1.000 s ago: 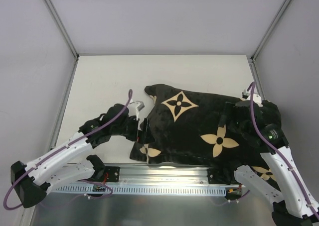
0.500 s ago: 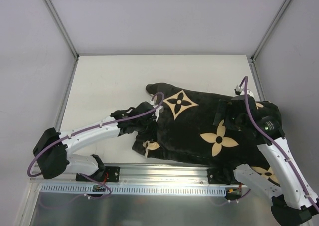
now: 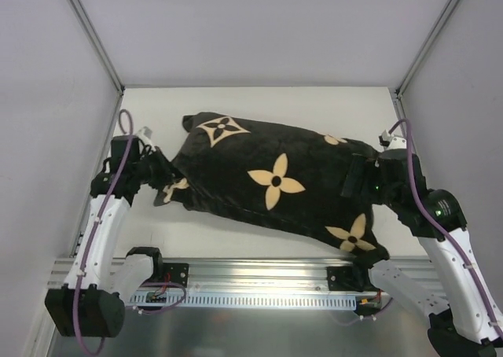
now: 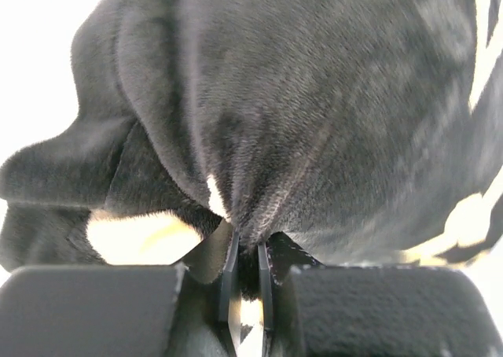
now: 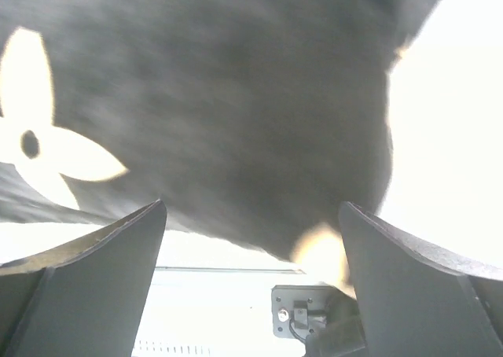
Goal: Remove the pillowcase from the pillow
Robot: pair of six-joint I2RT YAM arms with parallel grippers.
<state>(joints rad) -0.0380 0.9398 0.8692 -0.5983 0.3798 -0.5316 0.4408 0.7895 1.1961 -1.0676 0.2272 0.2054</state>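
The black pillowcase [image 3: 275,180] with tan flower prints lies stretched across the table, bulging as if filled. The pillow is hidden inside it. My left gripper [image 3: 161,178] is at the cover's left end, shut on a pinched fold of the velvety fabric [image 4: 259,137]; the left wrist view shows the cloth bunched between the two fingertips of this gripper [image 4: 247,243]. My right gripper [image 3: 355,185] hovers above the cover's right part. Its jaws stand wide open in the right wrist view [image 5: 251,205], with the pillowcase [image 5: 236,97] ahead of them and nothing gripped.
An aluminium rail [image 3: 251,274] with the arm mounts runs along the near table edge; a mount bracket [image 5: 302,314] shows below the right gripper. Metal frame posts [image 3: 94,38] and white walls enclose the table [image 3: 259,105] on three sides.
My left gripper shut on the pillowcase's left edge and swung left and back, dragging the cover leftward and stretching it out. The right gripper stayed open near the right end.
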